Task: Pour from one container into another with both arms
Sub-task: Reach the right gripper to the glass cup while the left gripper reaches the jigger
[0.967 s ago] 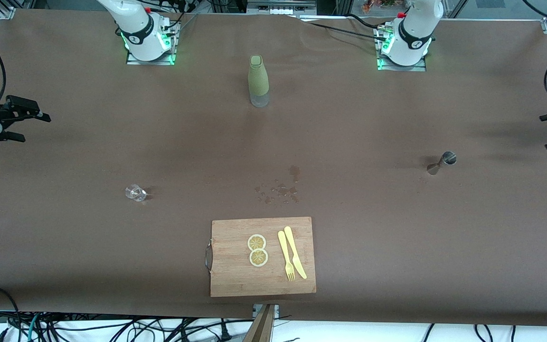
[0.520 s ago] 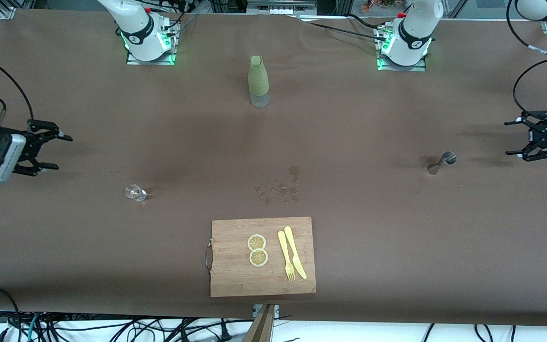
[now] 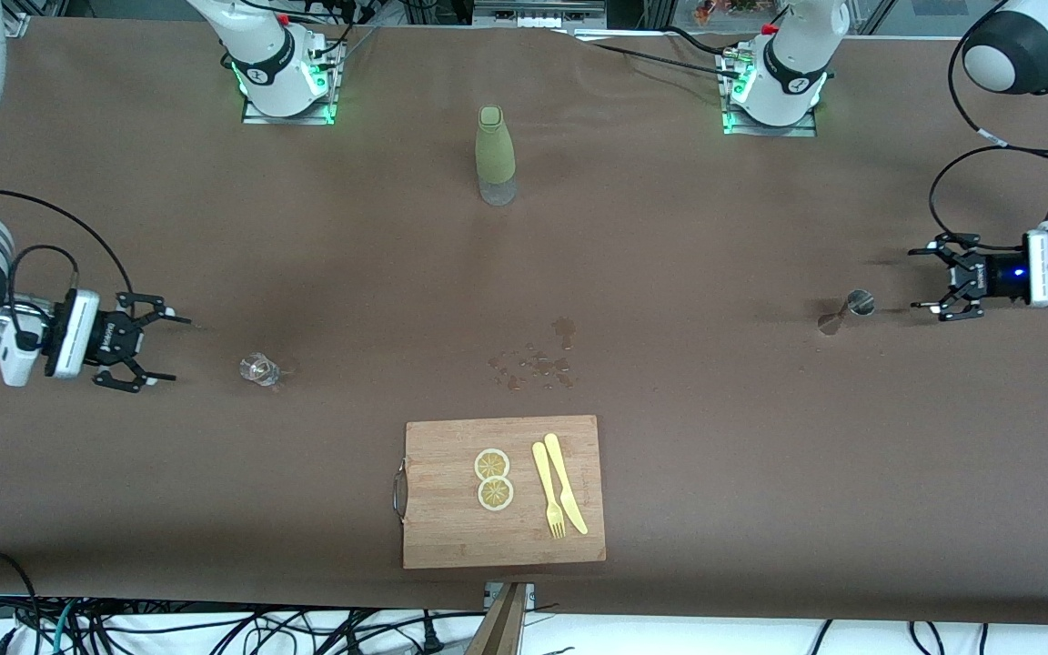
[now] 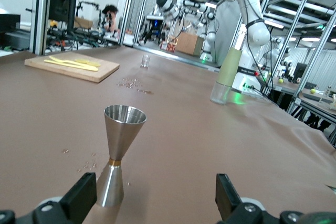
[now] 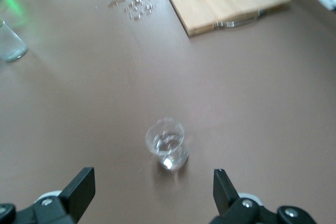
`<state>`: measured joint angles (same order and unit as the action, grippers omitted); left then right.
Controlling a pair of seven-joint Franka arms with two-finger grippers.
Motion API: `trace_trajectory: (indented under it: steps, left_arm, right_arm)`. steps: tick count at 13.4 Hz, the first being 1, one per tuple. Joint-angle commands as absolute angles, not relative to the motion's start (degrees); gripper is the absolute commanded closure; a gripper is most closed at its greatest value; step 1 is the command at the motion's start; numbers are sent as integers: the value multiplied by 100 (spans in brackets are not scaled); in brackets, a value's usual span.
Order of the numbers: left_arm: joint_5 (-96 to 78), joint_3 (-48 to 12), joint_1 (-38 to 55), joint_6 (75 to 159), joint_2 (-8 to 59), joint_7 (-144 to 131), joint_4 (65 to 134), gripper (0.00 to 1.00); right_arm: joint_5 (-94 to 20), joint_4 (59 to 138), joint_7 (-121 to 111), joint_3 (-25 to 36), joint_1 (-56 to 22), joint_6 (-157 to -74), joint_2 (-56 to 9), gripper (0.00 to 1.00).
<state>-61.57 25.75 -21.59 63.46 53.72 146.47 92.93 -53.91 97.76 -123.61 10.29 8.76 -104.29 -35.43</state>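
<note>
Starting nearest the front camera, a wooden cutting board (image 3: 504, 491) carries two lemon slices (image 3: 493, 478), a yellow fork (image 3: 548, 491) and knife (image 3: 566, 482), well apart from both arms. Just farther sits a patch of spilled drops (image 3: 533, 362) mid-table.

The small clear glass (image 3: 259, 368) stands upright toward the right arm's end, and the right gripper (image 3: 146, 341) hangs well above the table, short of it, released, jaws spread wide and aimed straight at it with bare table between.

Toward the left arm's end the metal jigger (image 3: 847, 310) stands upright, its long axis vertical. The left gripper (image 3: 932, 282) is near it, released, fingers wide; the wrist view shows the jigger close between the fingertips' line, slightly off centre.

The left arm probably needs only a short level advance, the right must also come down, with open room all round. The green-sleeved bottle (image 3: 495, 156) stands farthest, between the bases.
</note>
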Motion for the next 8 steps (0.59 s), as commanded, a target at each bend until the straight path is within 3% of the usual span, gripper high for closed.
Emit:
trace_trajectory:
  steps: [1, 8]
  left_arm:
    - [-6617, 2549, -2005, 6328, 5827, 15485, 9158, 0]
    - [-6917, 2268, -1767, 6381, 6003, 15601, 9149, 0]
  right_arm:
    - [-6307, 9615, -13488, 1002, 905, -10363, -4260, 0]
    - [-7189, 9642, -14607, 722, 870, -10029, -5053, 0]
